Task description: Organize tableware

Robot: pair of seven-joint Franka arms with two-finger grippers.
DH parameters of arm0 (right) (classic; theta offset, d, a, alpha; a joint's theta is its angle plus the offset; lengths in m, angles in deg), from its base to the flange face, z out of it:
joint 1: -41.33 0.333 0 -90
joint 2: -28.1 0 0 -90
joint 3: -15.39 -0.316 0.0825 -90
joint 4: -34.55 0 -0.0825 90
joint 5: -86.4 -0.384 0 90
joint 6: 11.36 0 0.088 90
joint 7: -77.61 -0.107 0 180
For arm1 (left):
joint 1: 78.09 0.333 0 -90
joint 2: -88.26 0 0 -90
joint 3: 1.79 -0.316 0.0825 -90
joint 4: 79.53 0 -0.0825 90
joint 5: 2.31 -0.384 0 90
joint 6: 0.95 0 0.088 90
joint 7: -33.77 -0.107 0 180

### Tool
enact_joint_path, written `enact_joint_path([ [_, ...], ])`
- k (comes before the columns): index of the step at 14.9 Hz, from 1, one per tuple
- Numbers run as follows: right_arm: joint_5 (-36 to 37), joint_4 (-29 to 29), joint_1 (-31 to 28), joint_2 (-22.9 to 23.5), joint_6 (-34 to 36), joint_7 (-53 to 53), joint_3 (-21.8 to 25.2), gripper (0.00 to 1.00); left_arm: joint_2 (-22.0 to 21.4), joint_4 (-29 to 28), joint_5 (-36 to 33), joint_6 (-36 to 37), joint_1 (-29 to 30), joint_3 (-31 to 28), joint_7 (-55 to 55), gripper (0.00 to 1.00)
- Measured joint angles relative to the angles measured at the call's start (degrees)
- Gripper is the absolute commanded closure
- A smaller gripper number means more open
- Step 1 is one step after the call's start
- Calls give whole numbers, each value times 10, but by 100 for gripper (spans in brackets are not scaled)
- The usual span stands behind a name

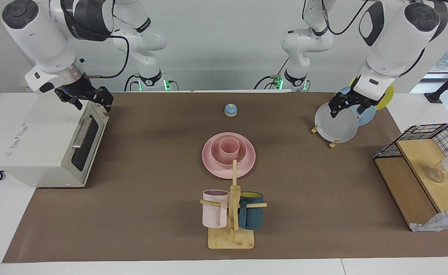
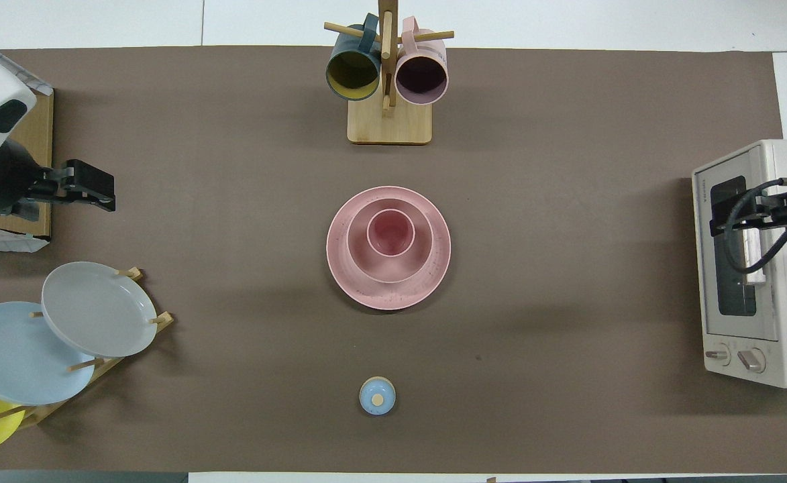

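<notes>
While the pink cup [image 1: 229, 149] sits inside the bowl [image 1: 217, 156] on the plate [image 1: 246, 165] at mid-table, you have both arms clear of the 3 pieces. Your left gripper [image 1: 351, 104] hangs near the plate rack [image 1: 333, 143], jaws wide and empty; your right gripper [image 1: 87, 98] waits over the toaster oven [image 1: 48, 141], also wide.
</notes>
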Motion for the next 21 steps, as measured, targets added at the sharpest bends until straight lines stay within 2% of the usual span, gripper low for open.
enact_joint_path([
  [21,0,0,0,0,0,0,0,0,-36,-2,23,44,0,11,0,0],
])
